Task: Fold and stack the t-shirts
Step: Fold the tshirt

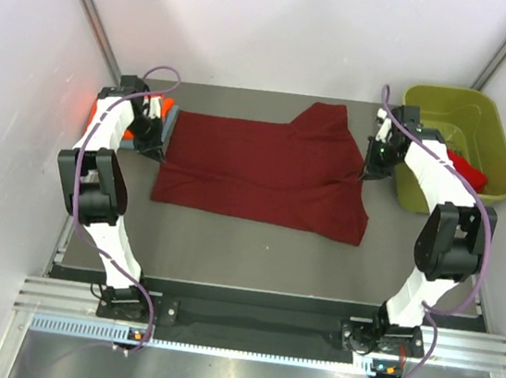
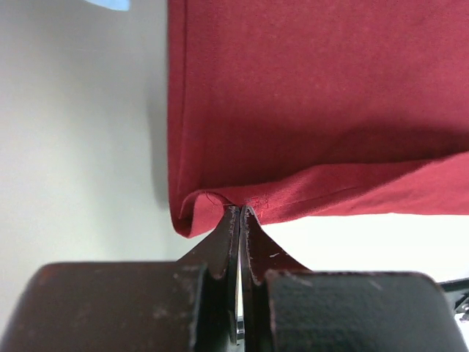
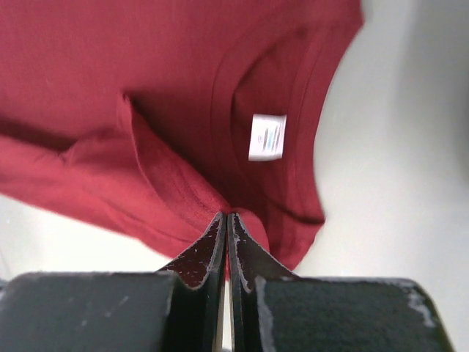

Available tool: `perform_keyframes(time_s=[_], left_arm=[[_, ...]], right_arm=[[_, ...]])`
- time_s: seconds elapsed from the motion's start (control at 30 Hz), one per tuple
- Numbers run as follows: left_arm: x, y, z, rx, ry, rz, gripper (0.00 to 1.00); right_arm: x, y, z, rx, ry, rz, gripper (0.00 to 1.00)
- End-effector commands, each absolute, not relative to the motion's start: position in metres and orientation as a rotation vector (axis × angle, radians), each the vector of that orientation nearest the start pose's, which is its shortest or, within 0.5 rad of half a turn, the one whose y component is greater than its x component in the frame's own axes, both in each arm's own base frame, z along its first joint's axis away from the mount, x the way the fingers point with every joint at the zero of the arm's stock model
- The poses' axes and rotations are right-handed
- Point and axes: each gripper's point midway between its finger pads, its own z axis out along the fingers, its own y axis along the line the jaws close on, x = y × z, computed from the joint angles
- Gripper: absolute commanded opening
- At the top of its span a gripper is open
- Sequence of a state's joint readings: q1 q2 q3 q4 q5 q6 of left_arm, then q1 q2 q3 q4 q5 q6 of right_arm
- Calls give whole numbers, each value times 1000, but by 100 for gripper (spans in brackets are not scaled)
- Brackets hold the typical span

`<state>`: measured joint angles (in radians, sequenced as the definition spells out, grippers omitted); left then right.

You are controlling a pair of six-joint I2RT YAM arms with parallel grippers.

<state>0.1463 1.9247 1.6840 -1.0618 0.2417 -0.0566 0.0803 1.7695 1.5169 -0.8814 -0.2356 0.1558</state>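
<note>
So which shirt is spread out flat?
The maroon shirt, in the middle; the orange shirt only peeks out at the left edge, and the red shirt sits in the bin.

1. Four t-shirts: maroon t-shirt (image 1: 264, 172), orange t-shirt (image 1: 163, 105), grey-blue t-shirt (image 1: 170, 123) (only an edge shows), red t-shirt (image 1: 469, 169).
2. One olive-green bin (image 1: 487, 113).
3. Two grippers: left gripper (image 2: 239, 213), right gripper (image 3: 226, 218).
4. One table (image 1: 253, 256).

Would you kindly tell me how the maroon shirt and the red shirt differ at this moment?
The maroon shirt lies spread out on the table; the red shirt sits bunched in the green bin. The left end effector and right end effector are shut on the maroon shirt's edges; neither holds the red shirt. Both are plain cloth.
</note>
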Motion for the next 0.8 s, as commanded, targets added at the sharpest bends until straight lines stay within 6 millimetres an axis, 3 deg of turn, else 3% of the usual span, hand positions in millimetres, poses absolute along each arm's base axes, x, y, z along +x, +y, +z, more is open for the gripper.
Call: perform_keyframes(time_s=[0.0,0.13,0.43,0.6,0.63,0.67,0.73,0.77], left_arm=[[399,20,120,-229,2806,-285,0],[398,22,113,-236,2824,-273,0],[398,29,91,-269,2857,-214,0],[405,35,94,-270,2839,-176,1],[405,36,96,-269,2830,-169,5],[406,38,97,-274,2825,-153,21],[409,47,109,-286,2788,-78,38],[411,49,116,-281,2767,-59,46]], right_arm=[[425,70,153,9,2581,336,0],[444,68,151,2,2566,311,0],[459,64,114,-14,2622,271,0],[466,64,110,-25,2620,257,0],[467,65,111,-32,2615,256,0],[466,65,110,-37,2621,256,8],[467,64,117,-38,2606,238,31],[468,63,129,-36,2579,231,55]])
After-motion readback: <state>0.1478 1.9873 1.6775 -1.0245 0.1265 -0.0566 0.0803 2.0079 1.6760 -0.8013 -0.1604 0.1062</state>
